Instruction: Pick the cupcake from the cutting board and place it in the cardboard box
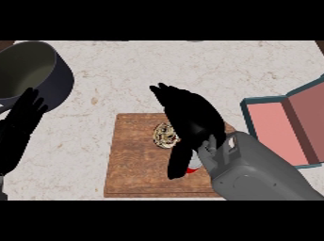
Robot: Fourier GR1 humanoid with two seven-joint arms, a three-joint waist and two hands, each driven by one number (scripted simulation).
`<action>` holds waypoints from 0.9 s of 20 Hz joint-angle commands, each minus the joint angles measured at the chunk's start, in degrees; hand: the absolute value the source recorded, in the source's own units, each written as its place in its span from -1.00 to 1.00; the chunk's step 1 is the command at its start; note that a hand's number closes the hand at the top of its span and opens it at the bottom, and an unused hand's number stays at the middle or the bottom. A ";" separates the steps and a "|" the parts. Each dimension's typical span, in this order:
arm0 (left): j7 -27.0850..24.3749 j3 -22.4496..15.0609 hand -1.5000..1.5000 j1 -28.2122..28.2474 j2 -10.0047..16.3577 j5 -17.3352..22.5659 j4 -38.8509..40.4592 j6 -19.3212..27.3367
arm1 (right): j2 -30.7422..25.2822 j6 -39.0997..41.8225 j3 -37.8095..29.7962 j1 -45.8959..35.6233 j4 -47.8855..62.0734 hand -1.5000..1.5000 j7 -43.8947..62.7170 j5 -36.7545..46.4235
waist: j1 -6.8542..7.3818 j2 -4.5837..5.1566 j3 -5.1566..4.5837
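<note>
Right hand (192,120) partly hiding cupcake (166,135); pot (59,81) left, box (297,123) right

What looks like the cupcake (166,135) lies on the cutting board (133,164), pot (59,81) behind-left, box (276,128) right.

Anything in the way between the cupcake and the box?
Nothing visible. Only bare counter lies between the cutting board and the open box at the right. The right hand is over the cupcake's right side, its forearm above that gap's lower part.
</note>
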 commanded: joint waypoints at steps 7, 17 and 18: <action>-4.27 -1.23 0.00 1.91 -5.70 -5.38 3.12 -0.26 | 0.16 7.40 -3.04 1.62 1.89 -1.00 2.95 0.86 | -0.34 0.08 0.03; -2.24 2.90 0.00 -0.45 -7.15 -6.98 4.63 -4.42 | 8.81 5.29 -1.74 4.53 8.22 -1.00 -4.91 11.97 | -0.18 0.18 0.04; 2.12 5.60 0.00 3.42 -4.03 -3.53 -2.92 -6.10 | 4.84 10.40 -5.51 5.88 0.63 -1.00 -1.85 8.68 | -0.15 0.00 0.06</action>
